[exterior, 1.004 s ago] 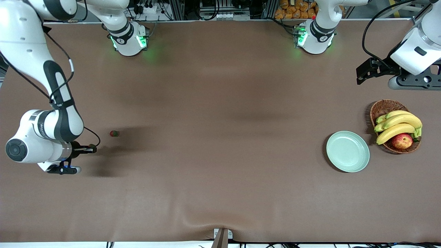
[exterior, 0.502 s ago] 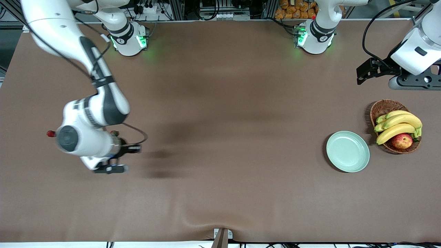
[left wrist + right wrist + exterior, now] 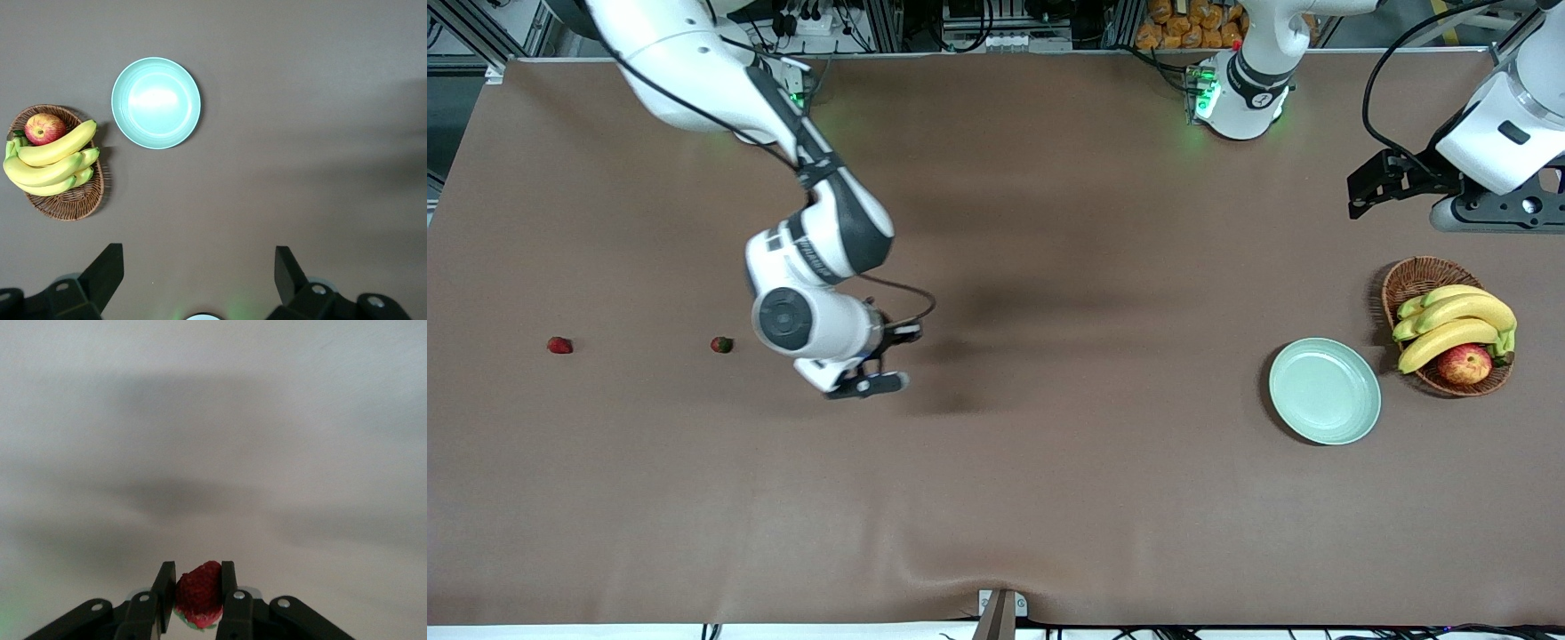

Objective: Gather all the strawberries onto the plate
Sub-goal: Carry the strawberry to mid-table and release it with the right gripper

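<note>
Carrying item one: a strawberry sits pinched between the two fingers of my right pincer, which is closed down on the berry's flanks and hangs over bare brown surface toward the right arm's end, well apart from the plate.

Item two: a strawberry lying on the surface, near the right arm's wrist.

Item three: a strawberry, level with item two and closer still to the right arm's end of the surface.

Item four: the plate, pale mint, nothing in it, toward the left arm's end, just beside a wicker basket holding bananas and an apple.

Item five: my left pincer, fingers spread wide, holding nothing, waiting high over its own end of the surface, looking down on the plate and basket.

Handling note, my judgement: these berries look very light and soft, easily bruised, with a tapering shape that could squirt out of a hard squeeze. I would take each across its widest part, below the leafy cap, with gentle pressure only.
</note>
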